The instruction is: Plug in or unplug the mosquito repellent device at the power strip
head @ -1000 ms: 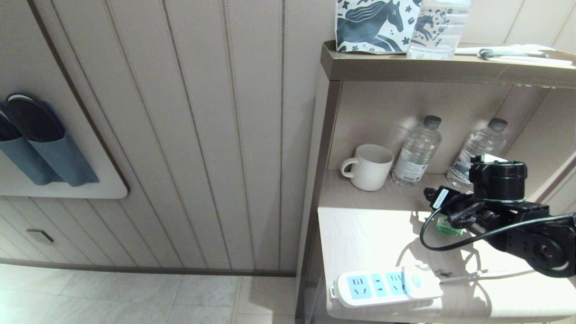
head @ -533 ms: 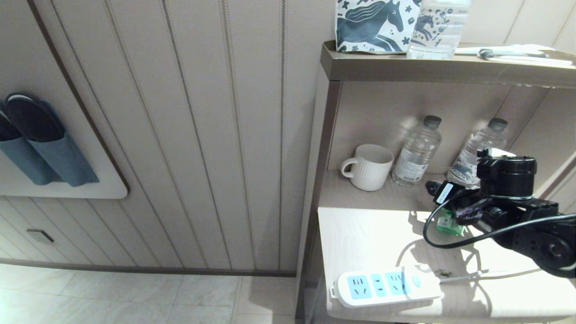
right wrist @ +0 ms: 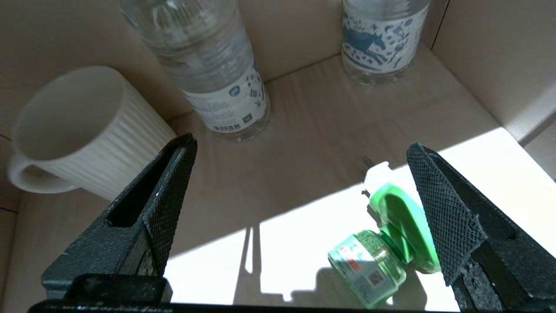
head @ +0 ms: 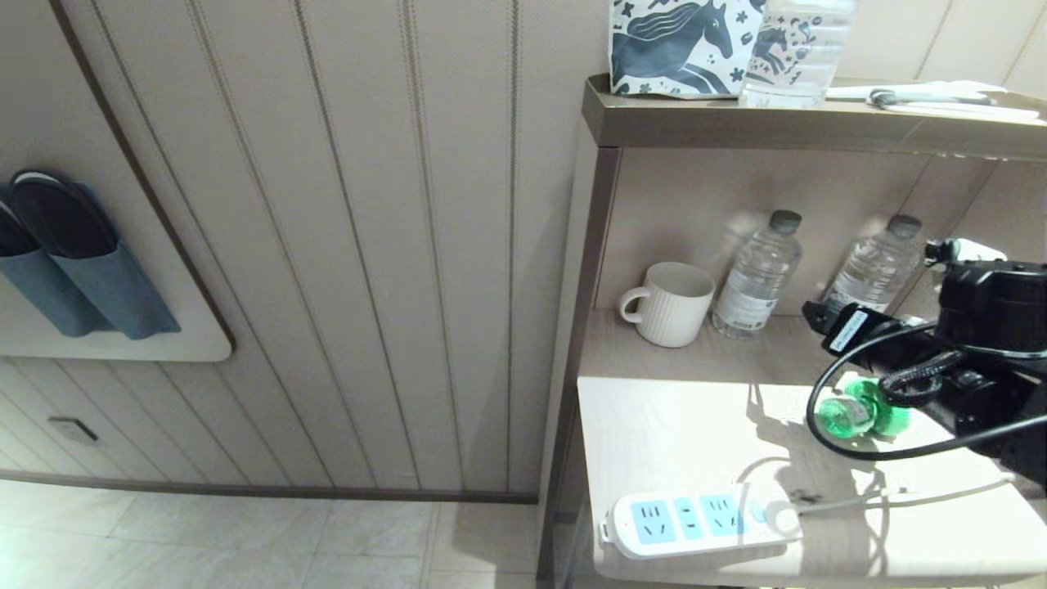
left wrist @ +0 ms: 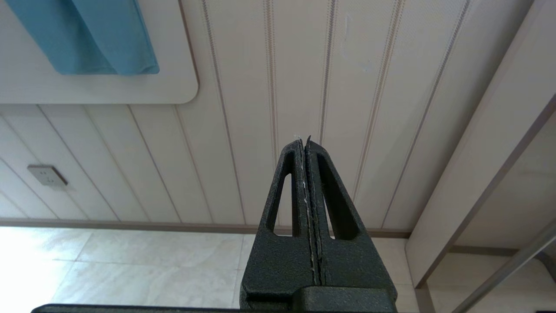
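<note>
Right gripper has pulled back toward 3 o'clock and spread wide, releasing the mosquito repellent device, now on its side on the sunlit table, unplugged, at 2 o'clock from the power strip. Left gripper parked off by the wall, clenched on nothing. Risk: the rounded device may roll, or the arm's dangling cable may drag it. White mug at 11 o'clock looks empty; two water bottles at the back of the shelf, capped, contents hard to tell.
</note>
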